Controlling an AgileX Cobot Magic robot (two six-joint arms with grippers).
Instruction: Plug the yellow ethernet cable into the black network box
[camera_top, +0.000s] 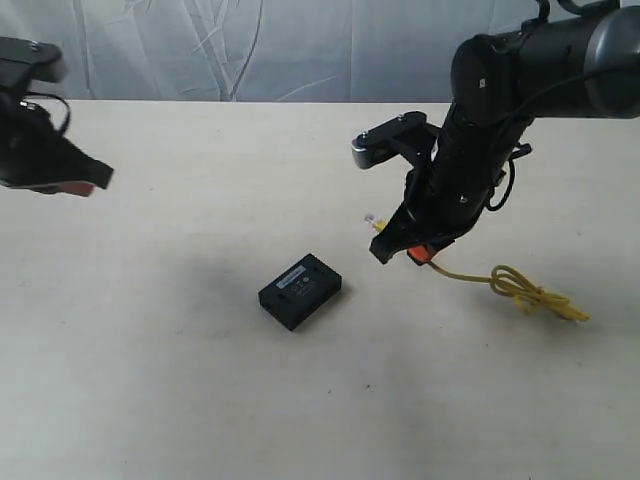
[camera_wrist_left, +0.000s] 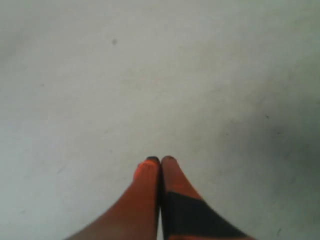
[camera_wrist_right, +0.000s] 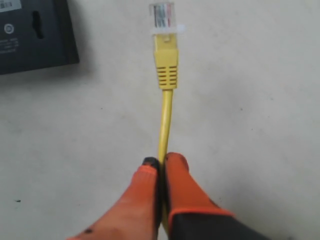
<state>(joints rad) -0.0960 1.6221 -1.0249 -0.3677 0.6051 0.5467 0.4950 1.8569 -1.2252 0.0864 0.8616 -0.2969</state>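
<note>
The black network box (camera_top: 300, 290) lies flat near the middle of the table, white label strip up; one corner of the black network box (camera_wrist_right: 35, 35) shows in the right wrist view. My right gripper (camera_top: 400, 250) hangs just right of it, shut on the yellow ethernet cable (camera_wrist_right: 165, 127). The clear plug (camera_wrist_right: 162, 17) sticks out beyond the fingertips, lifted off the table and apart from the box. The rest of the yellow ethernet cable (camera_top: 520, 290) trails right in a loose loop. My left gripper (camera_wrist_left: 160, 160) is shut on nothing, far left above bare table.
A pale tabletop (camera_top: 150, 380) spreads around the box. A wrinkled white backdrop (camera_top: 250, 50) hangs behind the table's far edge. The right arm's bulky black links (camera_top: 500, 100) reach in from the upper right.
</note>
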